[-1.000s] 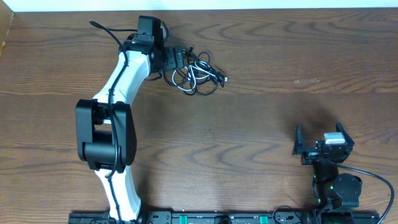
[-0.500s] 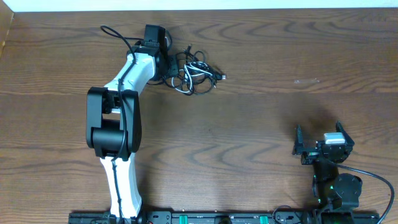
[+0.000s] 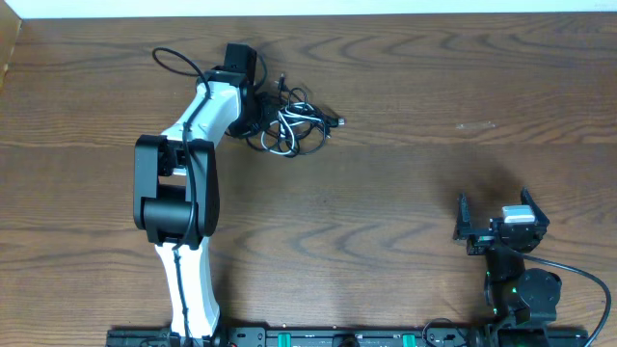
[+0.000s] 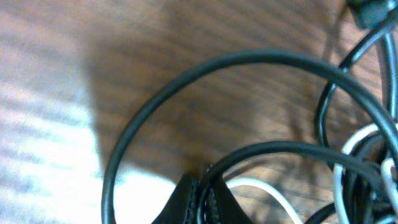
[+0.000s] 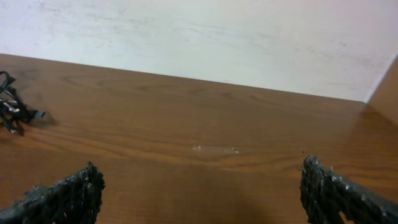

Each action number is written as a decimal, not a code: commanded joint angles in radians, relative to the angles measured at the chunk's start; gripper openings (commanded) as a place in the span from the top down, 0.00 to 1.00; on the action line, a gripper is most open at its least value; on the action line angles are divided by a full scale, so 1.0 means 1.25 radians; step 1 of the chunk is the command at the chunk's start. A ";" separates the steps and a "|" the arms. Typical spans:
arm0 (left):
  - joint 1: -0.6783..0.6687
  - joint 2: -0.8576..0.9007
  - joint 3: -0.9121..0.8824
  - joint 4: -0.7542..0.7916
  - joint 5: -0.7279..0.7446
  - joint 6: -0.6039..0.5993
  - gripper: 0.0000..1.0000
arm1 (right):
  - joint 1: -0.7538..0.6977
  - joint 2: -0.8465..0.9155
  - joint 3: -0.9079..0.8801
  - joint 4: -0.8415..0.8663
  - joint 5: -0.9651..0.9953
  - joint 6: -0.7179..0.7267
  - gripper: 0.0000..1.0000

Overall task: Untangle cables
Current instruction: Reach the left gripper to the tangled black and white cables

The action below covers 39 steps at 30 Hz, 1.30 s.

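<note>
The cables [image 3: 297, 125] lie in one tangled heap at the back left of the table: thin black cords and a short white cord [image 3: 286, 122], with a small plug end [image 3: 338, 121] sticking out to the right. My left gripper [image 3: 260, 114] is at the heap's left edge. In the left wrist view the left gripper [image 4: 202, 194] is shut on a black cable loop [image 4: 249, 152], with the white cord [image 4: 258, 185] just beside it. My right gripper [image 3: 495, 214] stands wide open near the front right, far from the heap. The right gripper [image 5: 200, 177] holds nothing.
The wooden table [image 3: 405, 173] ends at a pale wall [image 5: 205, 37] along the back. The left arm's own thicker black cable [image 3: 174, 60] loops out behind its wrist. The heap shows small at the far left of the right wrist view as cables [image 5: 11, 107].
The left gripper has gone from open to shut on a black cable loop. The left arm has swung, and the heap has shifted slightly left. The right arm has not moved.
</note>
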 commanded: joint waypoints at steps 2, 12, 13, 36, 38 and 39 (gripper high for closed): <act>-0.003 0.002 0.010 -0.068 -0.008 -0.183 0.92 | -0.013 -0.004 -0.001 -0.004 -0.005 0.009 0.01; -0.082 0.002 -0.019 -0.197 -0.008 -0.383 0.92 | -0.013 -0.004 -0.001 -0.004 -0.005 0.009 0.01; -0.094 0.002 -0.024 -0.197 -0.008 -0.383 0.92 | -0.013 -0.004 -0.001 -0.004 -0.005 0.009 0.01; -0.255 0.002 -0.072 -0.228 -0.111 -0.346 0.92 | -0.013 -0.004 -0.001 -0.004 -0.005 0.009 0.01; -0.263 0.002 -0.081 -0.228 -0.141 -0.346 0.89 | -0.013 -0.004 -0.001 -0.004 -0.005 0.009 0.01; -0.266 0.002 -0.084 -0.229 -0.156 -0.346 0.85 | -0.013 -0.004 -0.001 -0.004 -0.005 0.009 0.01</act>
